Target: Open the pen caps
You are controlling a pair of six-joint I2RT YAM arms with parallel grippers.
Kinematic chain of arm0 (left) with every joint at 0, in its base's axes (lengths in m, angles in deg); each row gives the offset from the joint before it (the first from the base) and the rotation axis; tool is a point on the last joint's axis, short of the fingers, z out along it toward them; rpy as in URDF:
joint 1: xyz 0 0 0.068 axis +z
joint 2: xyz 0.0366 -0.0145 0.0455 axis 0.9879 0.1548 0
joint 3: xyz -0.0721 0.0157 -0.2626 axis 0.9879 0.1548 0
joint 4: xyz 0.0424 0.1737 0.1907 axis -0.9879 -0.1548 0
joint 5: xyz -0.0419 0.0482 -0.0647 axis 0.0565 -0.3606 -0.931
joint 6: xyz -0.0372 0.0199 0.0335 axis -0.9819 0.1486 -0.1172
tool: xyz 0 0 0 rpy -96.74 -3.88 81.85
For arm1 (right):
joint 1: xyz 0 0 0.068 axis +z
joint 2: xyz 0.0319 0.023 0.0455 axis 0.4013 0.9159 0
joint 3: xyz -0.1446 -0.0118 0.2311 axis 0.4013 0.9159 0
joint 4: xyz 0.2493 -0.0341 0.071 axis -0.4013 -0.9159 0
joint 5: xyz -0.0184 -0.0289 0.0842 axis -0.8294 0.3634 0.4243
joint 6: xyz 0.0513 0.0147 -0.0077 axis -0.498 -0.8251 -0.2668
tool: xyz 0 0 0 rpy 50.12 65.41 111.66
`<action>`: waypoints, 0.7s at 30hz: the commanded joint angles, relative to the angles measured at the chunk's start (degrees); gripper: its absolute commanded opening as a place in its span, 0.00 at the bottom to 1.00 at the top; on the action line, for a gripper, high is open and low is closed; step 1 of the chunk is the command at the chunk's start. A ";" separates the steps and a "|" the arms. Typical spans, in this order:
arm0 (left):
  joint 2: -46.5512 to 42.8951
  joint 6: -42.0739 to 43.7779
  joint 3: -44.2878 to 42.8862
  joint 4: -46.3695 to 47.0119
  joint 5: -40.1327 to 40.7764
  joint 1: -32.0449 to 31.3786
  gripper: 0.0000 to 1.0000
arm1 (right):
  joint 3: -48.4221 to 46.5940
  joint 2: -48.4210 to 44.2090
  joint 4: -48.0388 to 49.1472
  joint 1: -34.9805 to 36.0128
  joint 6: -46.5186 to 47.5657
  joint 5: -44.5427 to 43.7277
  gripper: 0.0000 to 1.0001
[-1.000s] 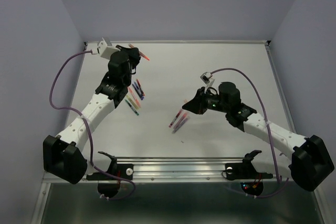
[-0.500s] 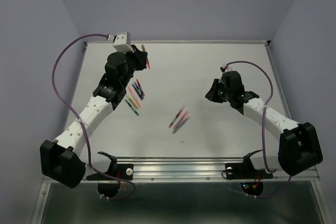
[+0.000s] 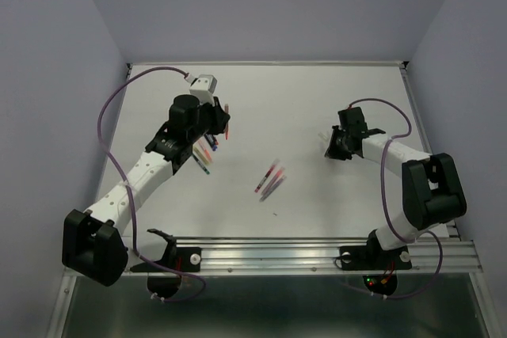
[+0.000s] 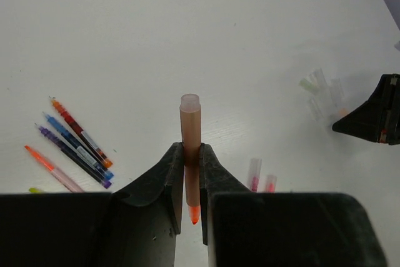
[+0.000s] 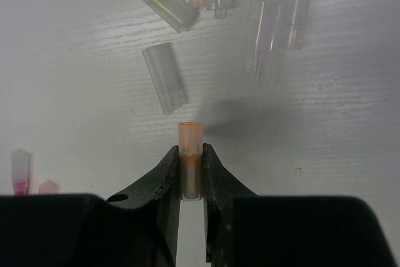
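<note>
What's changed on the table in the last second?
The right tool, clamping an orange cap, drew back rightward from the middle pens. The left tool, holding the orange pen, swung from the far edge nearer. The middle pens and the left pens stayed put.

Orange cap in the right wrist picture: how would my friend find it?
Start at the white table, where loose see-through caps lie scattered at the top. Below them, the right gripper pinches the orange cap. It alone is gripped; the others lie loose.
</note>
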 commanded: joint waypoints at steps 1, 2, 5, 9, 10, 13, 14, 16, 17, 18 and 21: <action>-0.97 9.45 -1.91 1.39 -4.12 -0.58 0.00 | -2.74 0.22 -0.96 -0.31 0.72 -1.20 0.13; -0.44 13.65 -3.05 2.00 -5.78 -0.58 0.00 | -2.65 0.40 -0.88 -0.84 0.90 -0.94 0.15; 1.75 24.37 -6.04 1.40 -12.64 -0.58 0.00 | -2.74 1.10 -1.05 -0.84 1.16 -0.06 0.17; 6.58 32.99 -13.06 -4.64 -15.72 -0.58 0.00 | -2.83 1.63 -1.14 -0.84 1.16 0.29 0.18; 7.64 34.59 -14.30 -6.15 -16.51 -0.58 0.00 | -2.83 1.71 -1.05 -1.36 1.16 0.21 0.18; 11.33 40.48 -19.74 -10.47 -18.18 -0.58 0.00 | -3.00 2.15 -1.05 -1.37 1.08 0.20 0.19; 11.86 41.89 -20.37 -10.91 -19.41 -0.58 0.00 | -3.09 2.33 -1.14 -1.37 1.16 0.20 0.20; 12.92 47.05 -21.86 -12.67 -21.34 -0.58 0.00 | -3.44 2.86 -1.40 -1.37 1.16 2.12 0.25; 13.18 48.65 -22.22 -13.54 -21.70 -0.58 0.00 | -3.44 2.94 -1.40 -1.37 1.08 2.75 0.26; 13.27 50.23 -22.48 -14.07 -21.79 -0.58 0.00 | -3.53 2.95 -1.49 -1.37 1.08 3.01 0.27; 14.06 56.12 -23.89 -16.88 -20.83 -0.58 0.00 | -3.62 2.68 -1.49 -1.37 1.08 3.89 0.34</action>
